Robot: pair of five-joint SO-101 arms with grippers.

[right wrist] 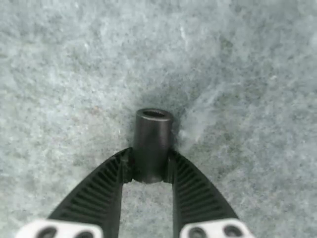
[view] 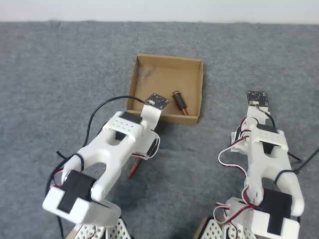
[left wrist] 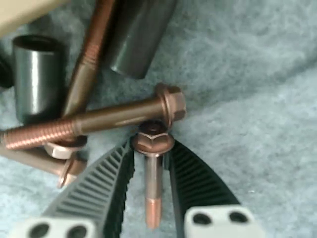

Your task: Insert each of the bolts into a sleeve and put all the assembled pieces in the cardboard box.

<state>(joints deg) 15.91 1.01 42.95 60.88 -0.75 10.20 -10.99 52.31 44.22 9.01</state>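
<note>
My left gripper [left wrist: 151, 148] is closing on a copper bolt [left wrist: 153, 183] just below its hex head, over the grey carpet. Beyond it lies a pile: another bolt [left wrist: 99, 121] lying crosswise, a further bolt [left wrist: 89, 64], and two dark sleeves [left wrist: 37, 79] [left wrist: 138, 34]. My right gripper [right wrist: 148, 158] is shut on a dark sleeve [right wrist: 152, 139] whose open end faces away from the fingers. The cardboard box [view: 144, 62] sits at the middle back, with one assembled piece [view: 179, 102] inside near its front wall. A bolt [view: 133, 168] pokes out beside the left arm [view: 117, 144].
Grey carpet covers the whole table. The right arm [view: 266, 149] stands to the right of the box, with open carpet between the two arms. Cables loop around both arms. A pale wall edge runs along the back.
</note>
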